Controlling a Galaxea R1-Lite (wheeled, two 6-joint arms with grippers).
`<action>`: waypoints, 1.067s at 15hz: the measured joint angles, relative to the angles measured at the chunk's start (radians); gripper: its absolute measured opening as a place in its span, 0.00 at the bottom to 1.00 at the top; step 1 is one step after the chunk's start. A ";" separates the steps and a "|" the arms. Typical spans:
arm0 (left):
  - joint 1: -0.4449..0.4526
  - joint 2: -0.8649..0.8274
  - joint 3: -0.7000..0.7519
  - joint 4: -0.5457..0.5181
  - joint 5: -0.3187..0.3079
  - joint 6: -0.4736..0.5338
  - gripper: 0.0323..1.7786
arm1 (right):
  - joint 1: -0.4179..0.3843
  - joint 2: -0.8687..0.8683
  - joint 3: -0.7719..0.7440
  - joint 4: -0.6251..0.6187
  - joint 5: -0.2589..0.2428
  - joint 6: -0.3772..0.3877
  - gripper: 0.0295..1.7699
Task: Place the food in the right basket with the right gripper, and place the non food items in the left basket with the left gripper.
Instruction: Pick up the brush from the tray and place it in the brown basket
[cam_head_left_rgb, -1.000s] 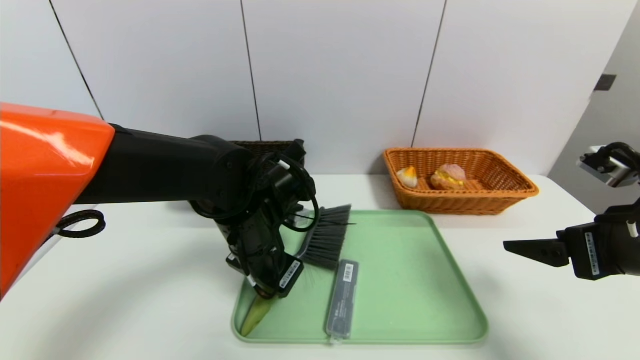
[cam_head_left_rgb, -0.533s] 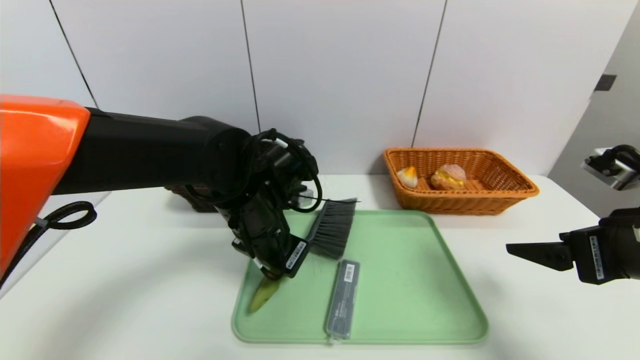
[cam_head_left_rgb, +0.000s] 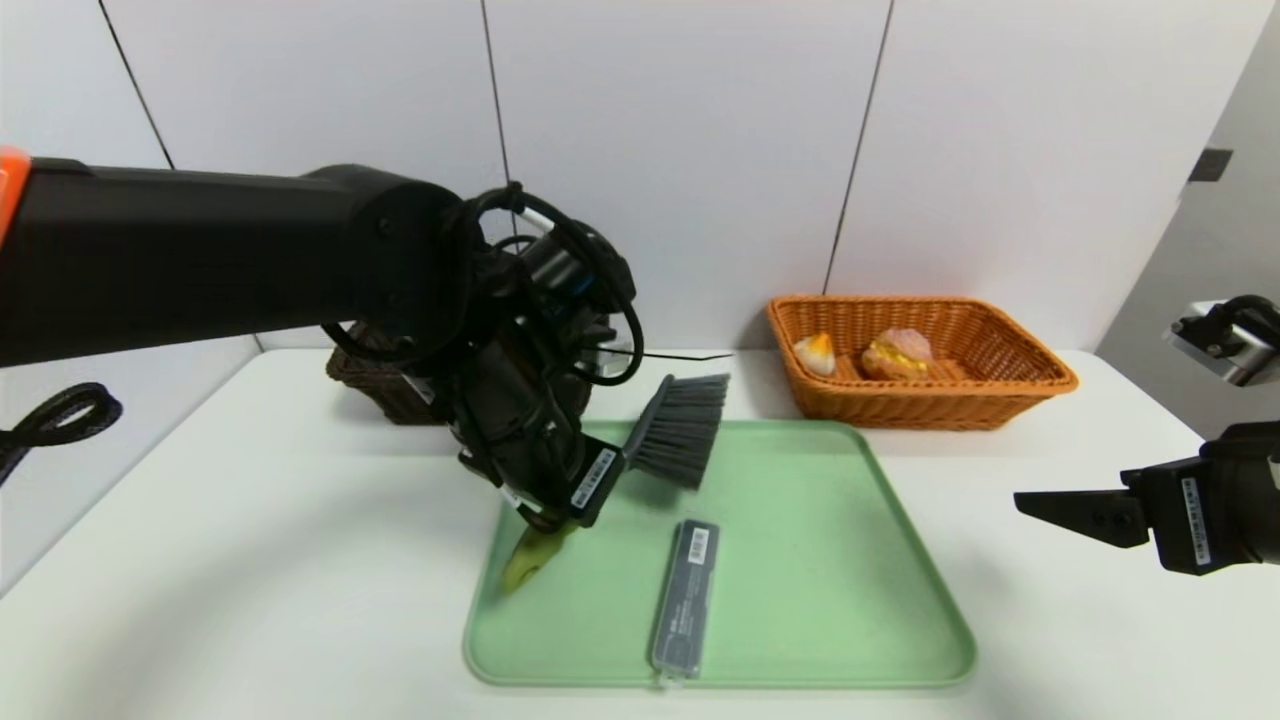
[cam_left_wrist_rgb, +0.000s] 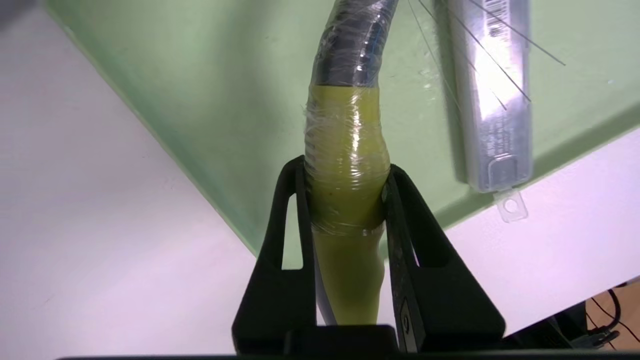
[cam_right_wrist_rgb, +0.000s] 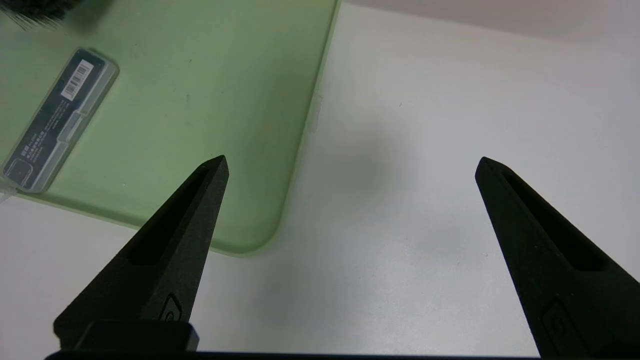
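My left gripper (cam_head_left_rgb: 545, 520) (cam_left_wrist_rgb: 345, 172) is shut on the green handle (cam_left_wrist_rgb: 347, 165) of the hand brush (cam_head_left_rgb: 680, 428), which hangs tilted above the tray's left part, bristles toward the back. The slim grey case (cam_head_left_rgb: 683, 598) (cam_right_wrist_rgb: 57, 122) (cam_left_wrist_rgb: 492, 95) with a barcode lies on the green tray (cam_head_left_rgb: 830, 560). Both pastries, the cream puff (cam_head_left_rgb: 895, 355) and the pale bun (cam_head_left_rgb: 816, 353), sit in the orange right basket (cam_head_left_rgb: 1000, 385). The dark left basket (cam_head_left_rgb: 375, 385) is mostly hidden behind my left arm. My right gripper (cam_head_left_rgb: 1045, 503) (cam_right_wrist_rgb: 350, 165) hovers open and empty over the table right of the tray.
The white table (cam_head_left_rgb: 250, 560) ends at a white panelled wall behind the baskets. A black cable loop (cam_head_left_rgb: 60, 415) hangs off my left arm. The tray's right corner (cam_right_wrist_rgb: 255, 240) lies left of my right gripper.
My left gripper has lifted the brush off the tray and carried it up and slightly back; the handle tip no longer rests on the tray. The right arm barely moved.
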 joint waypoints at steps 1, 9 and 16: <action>-0.001 -0.008 -0.023 0.016 0.000 0.000 0.22 | 0.000 0.000 0.000 0.000 0.000 0.000 0.97; -0.023 -0.110 -0.091 0.047 -0.002 -0.002 0.22 | 0.000 0.002 0.000 -0.001 0.000 -0.002 0.97; -0.020 -0.279 -0.097 0.042 0.027 -0.050 0.22 | 0.000 0.008 -0.010 -0.002 -0.003 -0.001 0.97</action>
